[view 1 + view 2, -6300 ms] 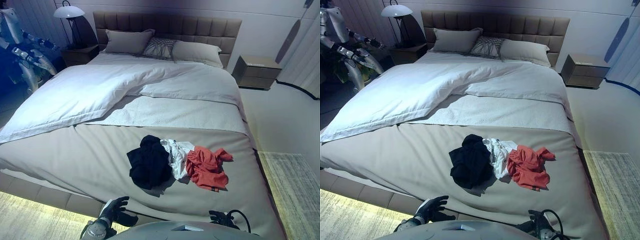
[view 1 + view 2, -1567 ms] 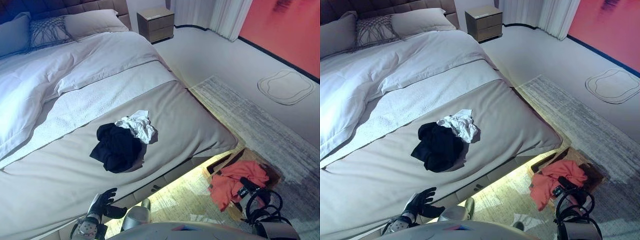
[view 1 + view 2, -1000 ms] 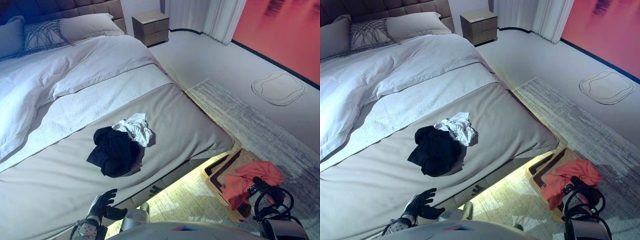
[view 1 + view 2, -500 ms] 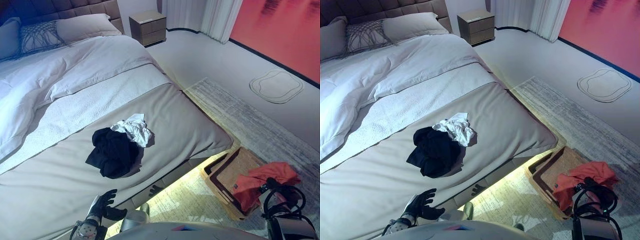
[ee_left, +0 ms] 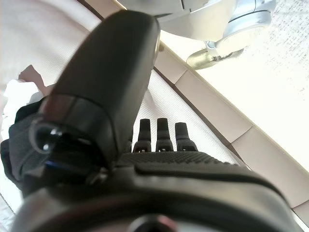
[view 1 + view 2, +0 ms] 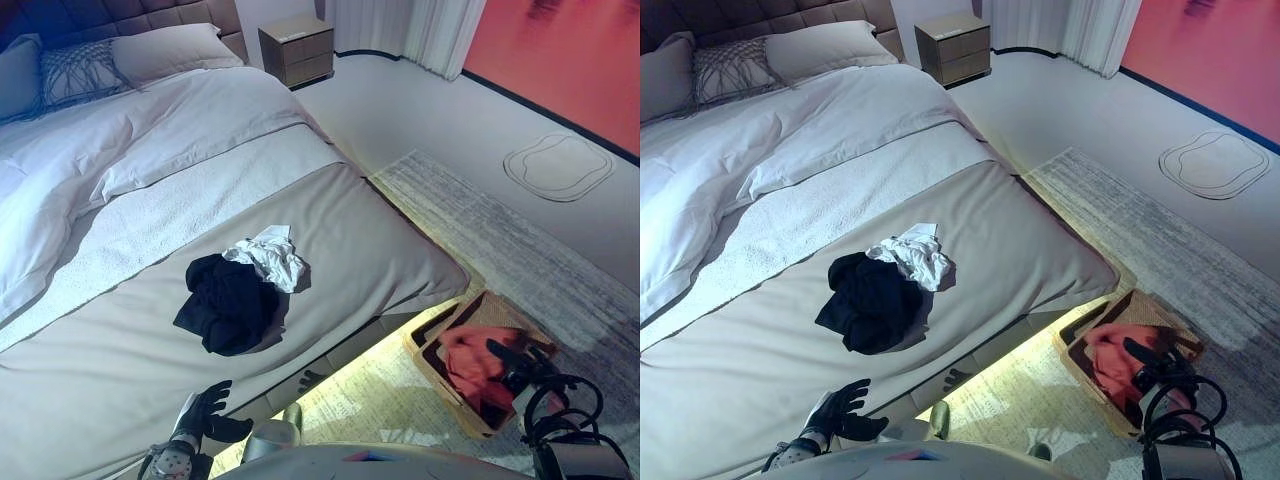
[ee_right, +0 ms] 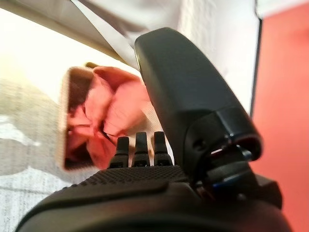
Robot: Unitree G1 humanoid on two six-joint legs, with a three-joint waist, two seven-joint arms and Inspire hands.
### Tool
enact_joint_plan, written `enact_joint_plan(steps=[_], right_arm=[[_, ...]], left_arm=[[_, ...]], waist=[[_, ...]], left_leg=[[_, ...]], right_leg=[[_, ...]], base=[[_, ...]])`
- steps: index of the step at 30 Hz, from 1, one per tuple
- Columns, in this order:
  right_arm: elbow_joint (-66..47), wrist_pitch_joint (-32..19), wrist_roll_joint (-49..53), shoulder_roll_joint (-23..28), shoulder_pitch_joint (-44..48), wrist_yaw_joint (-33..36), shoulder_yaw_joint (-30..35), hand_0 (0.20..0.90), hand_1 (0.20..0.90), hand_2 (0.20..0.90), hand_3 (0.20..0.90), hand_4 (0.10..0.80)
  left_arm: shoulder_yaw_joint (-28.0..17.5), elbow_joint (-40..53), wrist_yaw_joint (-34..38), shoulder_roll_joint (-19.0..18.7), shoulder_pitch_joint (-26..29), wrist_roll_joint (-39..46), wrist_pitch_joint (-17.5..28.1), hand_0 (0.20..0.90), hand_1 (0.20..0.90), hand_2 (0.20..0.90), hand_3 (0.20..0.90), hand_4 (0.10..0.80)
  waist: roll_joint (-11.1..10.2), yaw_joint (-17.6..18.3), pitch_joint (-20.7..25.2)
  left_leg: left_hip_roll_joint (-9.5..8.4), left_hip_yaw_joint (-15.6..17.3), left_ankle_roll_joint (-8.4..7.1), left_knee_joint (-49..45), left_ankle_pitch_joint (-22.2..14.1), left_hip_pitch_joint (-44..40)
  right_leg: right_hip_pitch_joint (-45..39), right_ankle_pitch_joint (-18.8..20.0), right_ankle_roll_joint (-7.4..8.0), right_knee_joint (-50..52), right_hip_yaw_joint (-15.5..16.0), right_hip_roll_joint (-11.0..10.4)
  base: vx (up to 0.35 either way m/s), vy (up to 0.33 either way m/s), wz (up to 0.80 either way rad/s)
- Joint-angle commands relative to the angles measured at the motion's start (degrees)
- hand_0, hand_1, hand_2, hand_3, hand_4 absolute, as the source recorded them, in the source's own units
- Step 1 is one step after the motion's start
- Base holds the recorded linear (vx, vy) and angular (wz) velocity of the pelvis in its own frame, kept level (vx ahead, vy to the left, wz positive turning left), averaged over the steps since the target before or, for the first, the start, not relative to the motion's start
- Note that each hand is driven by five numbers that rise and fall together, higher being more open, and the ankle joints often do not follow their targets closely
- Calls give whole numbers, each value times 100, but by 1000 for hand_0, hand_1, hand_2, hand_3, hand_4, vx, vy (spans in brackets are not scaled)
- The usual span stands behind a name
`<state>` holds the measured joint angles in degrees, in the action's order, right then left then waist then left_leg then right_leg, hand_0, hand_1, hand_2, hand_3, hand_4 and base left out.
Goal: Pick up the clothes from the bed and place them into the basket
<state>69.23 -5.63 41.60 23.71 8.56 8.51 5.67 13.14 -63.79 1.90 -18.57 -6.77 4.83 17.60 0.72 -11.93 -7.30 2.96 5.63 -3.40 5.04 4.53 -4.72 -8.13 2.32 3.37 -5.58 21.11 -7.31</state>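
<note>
The crumpled orange-red garment (image 6: 468, 362) is lying inside the woven tan basket (image 6: 432, 366) on the floor beside the bed (image 6: 360, 240). The right hand (image 6: 512, 368) is hovering over it, fingers straight — released. A black garment (image 6: 226, 303) and a white garment (image 6: 268, 257) are resting on the bed; the left hand (image 6: 200, 412) is hanging relaxed — empty.

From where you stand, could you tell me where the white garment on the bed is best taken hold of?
Probably the white garment at its raised crumpled folds, from above. Its left edge touches or overlaps the black garment, so come from the right, bare-cover side to avoid catching both.
</note>
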Motion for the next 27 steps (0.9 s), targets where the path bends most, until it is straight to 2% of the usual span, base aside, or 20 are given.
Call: enact_joint_plan(steps=[1,5,7,8,10,14,19,24,27], right_arm=[[58,-387,-134,-75,-38,-477,-215,900,900,900,900,800],[297,148,-656,-525,-353,-473,-538,900,900,900,900,800],[607,713,-1285,-685,-500,-508,-738,900,900,900,900,800],[693,831,-1469,-723,-531,-517,-792,900,900,900,900,800],[1076,1154,-1836,-860,-635,-193,-1088,900,900,900,900,800],[1236,1302,-1414,-1010,-645,465,-1031,900,900,900,900,800],[1014,1230,-1852,-970,-571,477,-1082,900,900,900,900,800],[865,1136,-2191,-779,-460,406,-1256,900,900,900,900,800],[828,1031,-2085,-776,-395,370,-1330,900,900,900,900,800]], left_arm=[[-97,47,56,-15,251,16,222,900,900,900,900,800],[-108,70,70,67,245,7,246,900,900,900,900,800],[-91,1,97,148,271,10,286,900,900,900,900,800],[-91,-14,90,163,284,-1,288,900,900,900,900,800],[-7,-68,110,239,340,-73,307,900,900,900,900,800],[1,-228,159,398,391,-48,346,900,900,900,900,800],[-21,-286,222,442,416,238,318,900,900,900,900,800],[-54,-196,242,418,416,403,236,900,900,900,900,800],[-159,-260,253,412,353,352,220,900,900,900,900,800]], waist=[[-33,-32,155],[-36,26,150],[-31,60,150],[-30,64,149],[-26,61,144],[-4,69,183],[-3,59,199],[-42,-212,120],[-32,-484,83]], left_leg=[[-66,-451,-90,-71,-210,192],[-70,-417,-70,-57,-221,178],[-76,-393,-59,-41,-223,174],[-77,-385,-55,-41,-224,172],[-83,-383,-47,-38,-228,152],[-97,-399,-47,-18,-225,97],[-87,-443,-110,-81,-203,116],[-20,-628,-231,-207,-83,332],[71,-683,-330,-157,57,478]], right_leg=[[-71,-338,125,428,209,35],[-36,-345,124,441,173,40],[-24,-339,127,429,149,47],[-26,-340,126,428,147,48],[-46,-346,115,422,139,51],[-110,-349,104,397,139,60],[-117,-371,73,392,120,65],[-165,-391,19,326,282,98],[-294,-484,-42,266,513,196]], base=[[0,0,0],[-22,18,0],[-44,33,0],[-34,28,-1],[0,0,0],[-2,32,-2],[-31,42,4],[-35,-31,12],[5,-40,37]])
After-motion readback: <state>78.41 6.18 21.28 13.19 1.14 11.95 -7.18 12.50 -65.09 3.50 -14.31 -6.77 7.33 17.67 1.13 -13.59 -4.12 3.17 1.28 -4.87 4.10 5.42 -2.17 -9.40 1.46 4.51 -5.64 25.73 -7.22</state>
